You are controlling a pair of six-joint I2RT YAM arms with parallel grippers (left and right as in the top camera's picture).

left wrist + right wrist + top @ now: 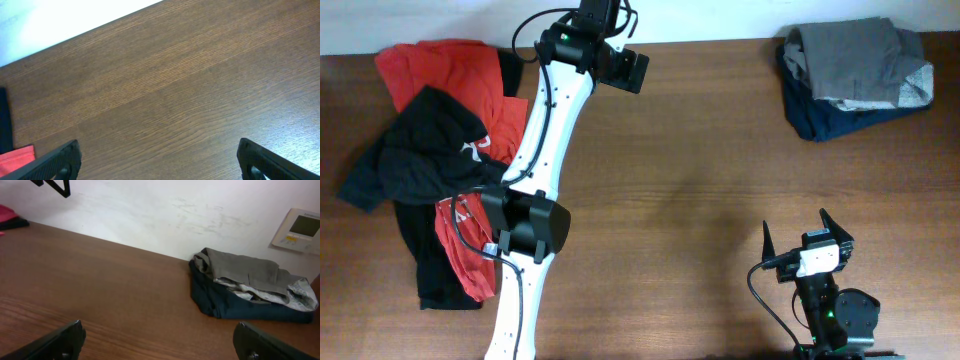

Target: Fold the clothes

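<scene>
The grey shorts with pale speckled lining lie crumpled at the table's back right, on top of a dark navy folded garment. They also show in the right wrist view. A red white-printed shirt and a black shirt lie heaped at the left. My left gripper is open and empty over bare wood near the back edge. My right gripper is open and empty at the front right, far from the shorts.
The wooden table ends at a white wall at the back. A wall control panel hangs behind the shorts. The navy garment lies under the shorts. A corner of red cloth shows beside my left gripper.
</scene>
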